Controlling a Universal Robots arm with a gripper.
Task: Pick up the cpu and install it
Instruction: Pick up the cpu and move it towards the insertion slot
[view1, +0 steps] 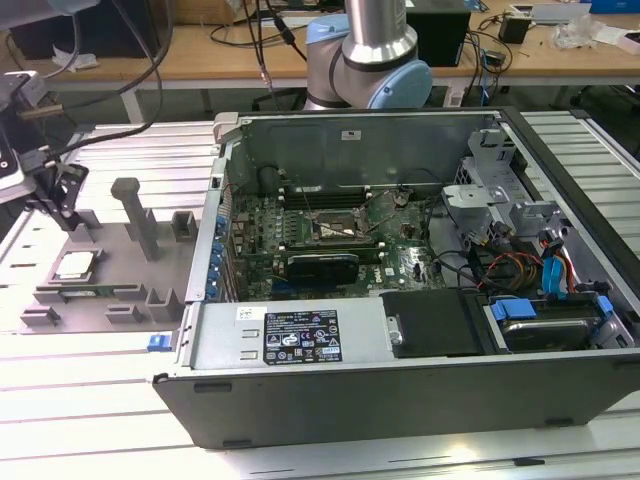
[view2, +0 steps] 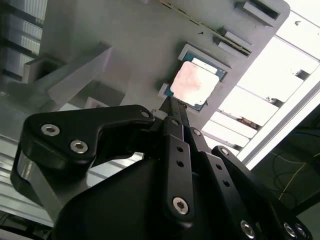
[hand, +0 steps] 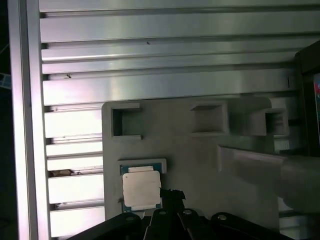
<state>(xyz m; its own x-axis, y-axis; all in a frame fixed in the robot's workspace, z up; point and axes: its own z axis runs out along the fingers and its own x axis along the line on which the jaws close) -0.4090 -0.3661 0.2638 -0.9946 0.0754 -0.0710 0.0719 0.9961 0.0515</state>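
The gripper (view2: 173, 108) hangs empty, jaws apparently closed, tips just beside the cpu (view2: 194, 84) lying flat in its grey tray (view2: 125, 45).

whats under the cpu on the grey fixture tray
The cpu sits in a square raised-rim pocket of the grey fixture tray; part of the rim shows beside it in both wrist views. The pocket floor beneath is covered by the chip.

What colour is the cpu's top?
The cpu top is pale silver, clearest in the first wrist view.
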